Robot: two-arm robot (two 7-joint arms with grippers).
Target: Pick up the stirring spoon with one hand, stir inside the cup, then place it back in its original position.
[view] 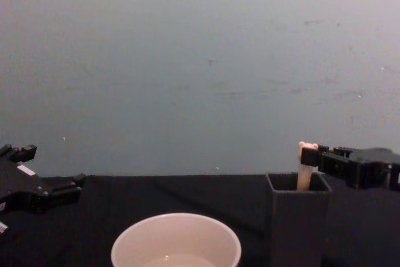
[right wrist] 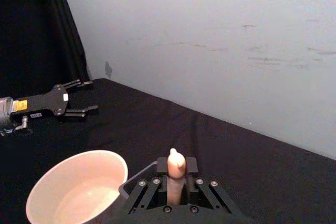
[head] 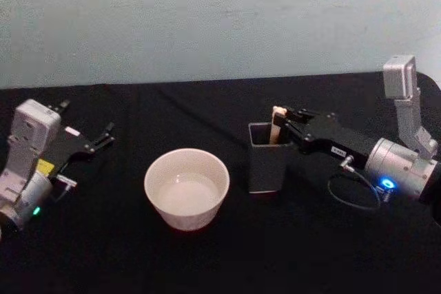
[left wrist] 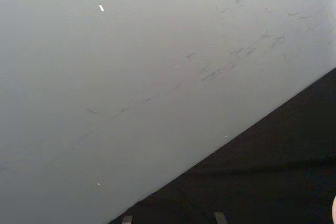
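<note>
Head view, left to right: what's on show?
— Left gripper [head: 86, 122] parked, jaws released; cup [head: 186, 219] mid-table [head: 207, 259]; stirring spoon [head: 278, 125] upright in holder [head: 267, 166].
And the right gripper [head: 284, 123]?
— Jaws grasping the handle; lifting, stirring and returning apparently all remain.

We see a matt black cloth [head: 207, 266], faintly creased. We read the cup [head: 187, 187] as smooth, cream-white and slightly glossy, ceramic or plastic. The holder box [head: 267, 166] looks like matt dark grey plastic. The stirring spoon [view: 304, 176] shows a smooth cream-beige handle. The right gripper [head: 282, 122] and left gripper [right wrist: 89, 96] are matt black plastic with silvery metal wrists. Behind, we see a painted wall [head: 220, 18], matt and scuffed.
</note>
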